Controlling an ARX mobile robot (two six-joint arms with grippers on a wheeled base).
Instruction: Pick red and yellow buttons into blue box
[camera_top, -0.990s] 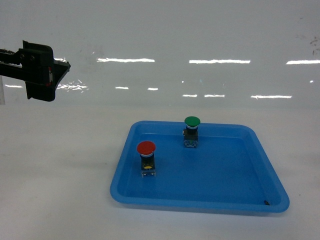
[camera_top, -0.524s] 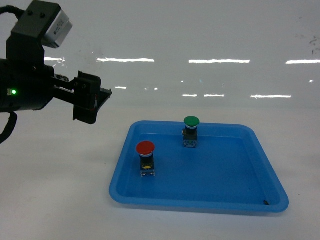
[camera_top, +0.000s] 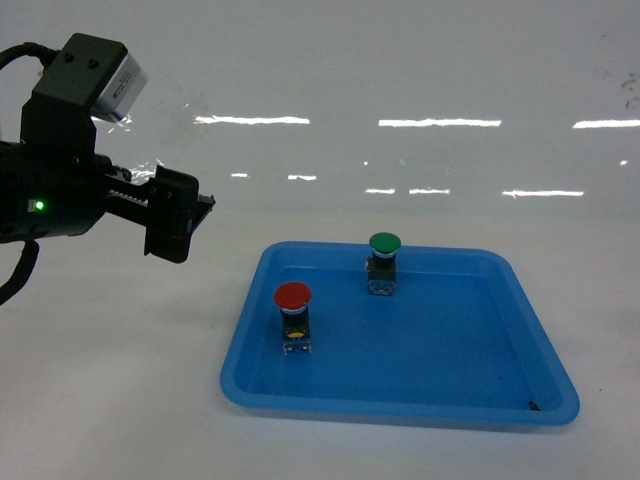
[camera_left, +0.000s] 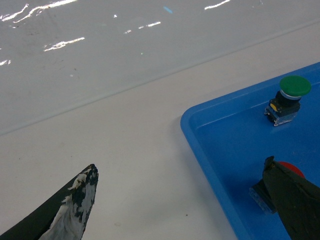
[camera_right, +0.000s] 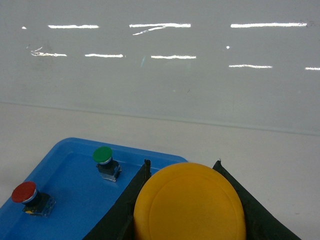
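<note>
On the white tabletop (camera_top: 120, 400), a shallow blue box (camera_top: 520, 330) holds two push buttons: the red button (camera_top: 292, 296) stands upright near the box's left wall toward the front, and a green button (camera_top: 384, 243) stands upright near its back wall, the two well apart. The left tool (camera_top: 185, 212) hangs in the air to the left of the box, above bare tabletop, its fingers (camera_left: 65, 210) spread wide and holding nothing. The right tool (camera_right: 187, 200) does not appear in the head view; its wrist camera shows it clenched around the yellow button (camera_right: 190, 205), cap toward the lens, apparently raised beyond the box's right side, though its height is hard to judge. A small dark speck (camera_top: 533, 405) lies in the box's front right corner.
</note>
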